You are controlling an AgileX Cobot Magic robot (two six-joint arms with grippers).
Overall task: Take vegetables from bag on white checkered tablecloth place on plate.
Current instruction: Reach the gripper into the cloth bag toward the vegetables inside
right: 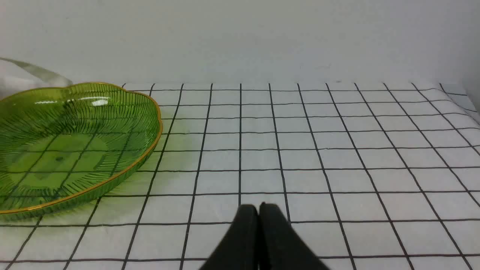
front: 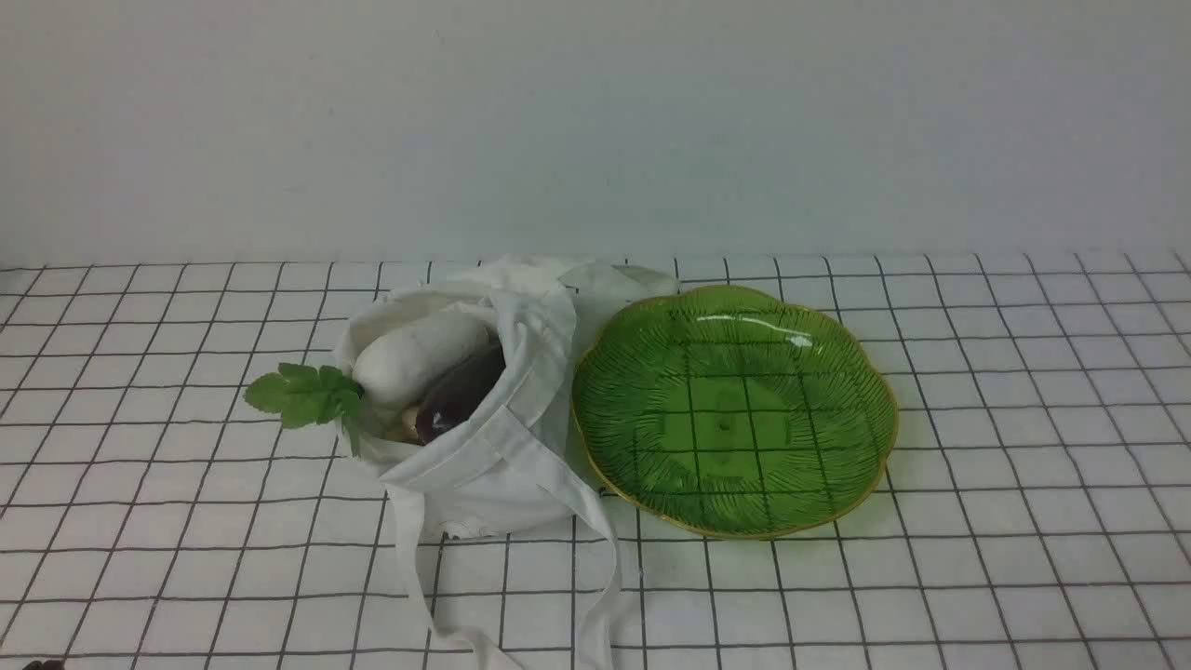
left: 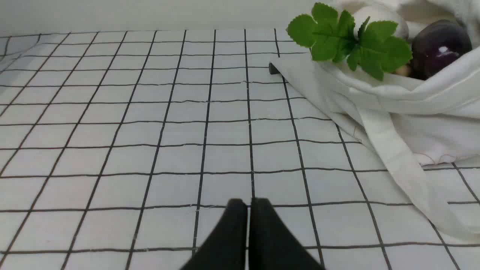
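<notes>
The off-white cloth bag (front: 484, 447) lies open on the checkered tablecloth (front: 1023, 465), left of the green glass plate (front: 735, 409). In the bag lie the white radish (front: 419, 354) with its green leaves (front: 302, 395) sticking out, and the dark purple eggplant (front: 458, 391). The slim green vegetable is hidden. The plate holds nothing. In the left wrist view my left gripper (left: 248, 204) is shut and empty over bare cloth, apart from the bag (left: 412, 112), radish leaves (left: 348, 41) and eggplant (left: 438, 47). In the right wrist view my right gripper (right: 258, 208) is shut and empty, beside the plate (right: 71, 142).
The bag's long straps (front: 605, 577) trail toward the front edge of the table. A plain pale wall (front: 595, 121) stands behind the table. A small dark object (left: 273, 68) peeks from under the bag's edge in the left wrist view.
</notes>
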